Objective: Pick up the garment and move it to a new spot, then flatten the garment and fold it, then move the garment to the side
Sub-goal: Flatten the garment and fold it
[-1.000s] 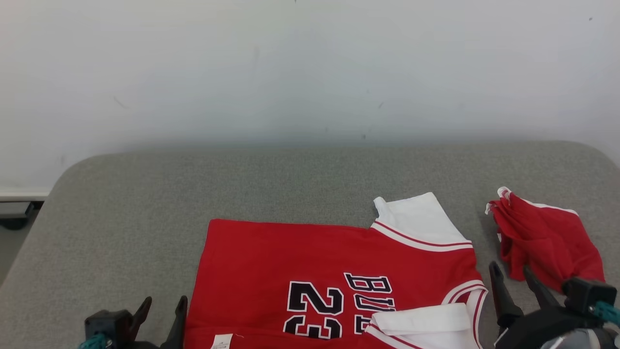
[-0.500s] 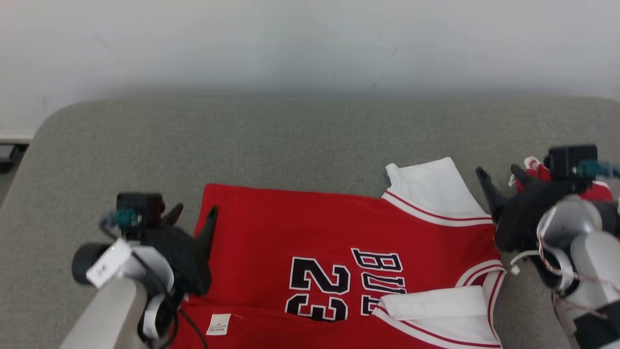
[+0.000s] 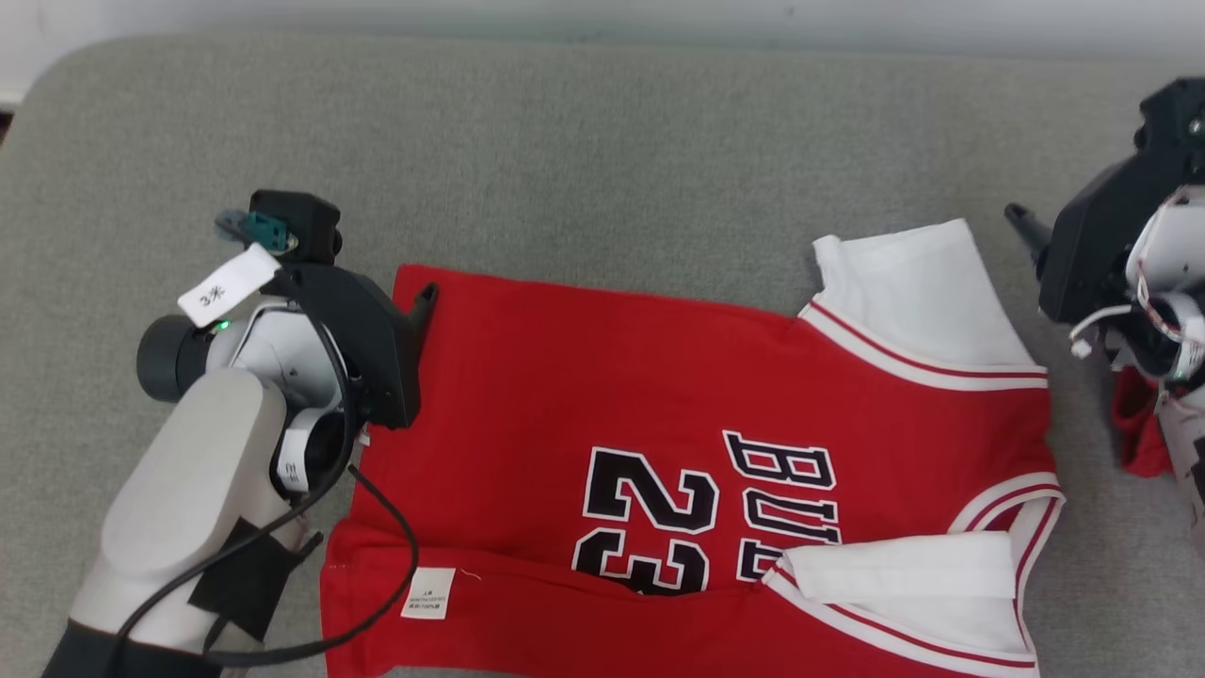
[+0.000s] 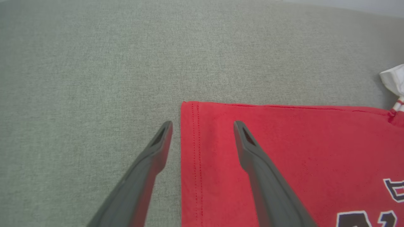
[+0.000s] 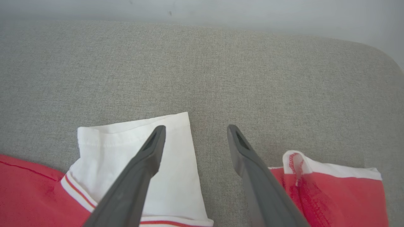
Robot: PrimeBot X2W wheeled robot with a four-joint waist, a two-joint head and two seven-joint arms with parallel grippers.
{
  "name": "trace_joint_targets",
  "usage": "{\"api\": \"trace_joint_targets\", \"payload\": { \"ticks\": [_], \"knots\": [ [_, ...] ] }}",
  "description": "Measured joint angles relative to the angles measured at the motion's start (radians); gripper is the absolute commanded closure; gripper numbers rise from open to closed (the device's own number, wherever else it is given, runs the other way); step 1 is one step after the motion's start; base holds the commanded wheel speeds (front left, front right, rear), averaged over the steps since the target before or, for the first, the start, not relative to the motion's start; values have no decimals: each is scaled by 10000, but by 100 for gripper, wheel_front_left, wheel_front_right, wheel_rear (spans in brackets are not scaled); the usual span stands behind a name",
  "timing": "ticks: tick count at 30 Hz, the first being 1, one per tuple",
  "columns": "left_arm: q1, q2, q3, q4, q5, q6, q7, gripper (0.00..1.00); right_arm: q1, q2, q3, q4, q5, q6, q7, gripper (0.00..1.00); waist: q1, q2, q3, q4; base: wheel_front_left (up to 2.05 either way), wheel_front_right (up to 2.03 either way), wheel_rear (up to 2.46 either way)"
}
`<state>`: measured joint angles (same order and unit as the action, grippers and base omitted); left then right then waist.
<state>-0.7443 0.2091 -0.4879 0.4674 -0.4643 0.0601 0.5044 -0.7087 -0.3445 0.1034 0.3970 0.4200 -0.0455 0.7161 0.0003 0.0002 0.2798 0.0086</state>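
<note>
Now | 1 jersey | 1 red cloth | L fingers / R fingers spread

Tabletop: grey woven fabric covering, rounded far corners at left and right. Pale plain wall rises directly behind the far edge, with a few small dark marks. Lighting even, soft.

Right claw, fingers apart, over grey padding between white sleeve and another red piece, perhaps shorts.
</note>
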Motion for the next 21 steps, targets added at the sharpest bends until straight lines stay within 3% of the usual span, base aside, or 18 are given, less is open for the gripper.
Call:
{"api": "trace_joint_targets", "payload": {
  "ticks": [12,21],
  "knots": [
    [-1330,-230,50,1413,52,-251,217,0,-1354,96,487,1308,-171,-56,918,0,0,1,1412,370,0,0,0],
    [-1691,-119,96,2100,167,-343,52,0,-1654,337,650,1866,-171,107,949,0,-3,0,1415,215,0,0,0]
  ]
}}
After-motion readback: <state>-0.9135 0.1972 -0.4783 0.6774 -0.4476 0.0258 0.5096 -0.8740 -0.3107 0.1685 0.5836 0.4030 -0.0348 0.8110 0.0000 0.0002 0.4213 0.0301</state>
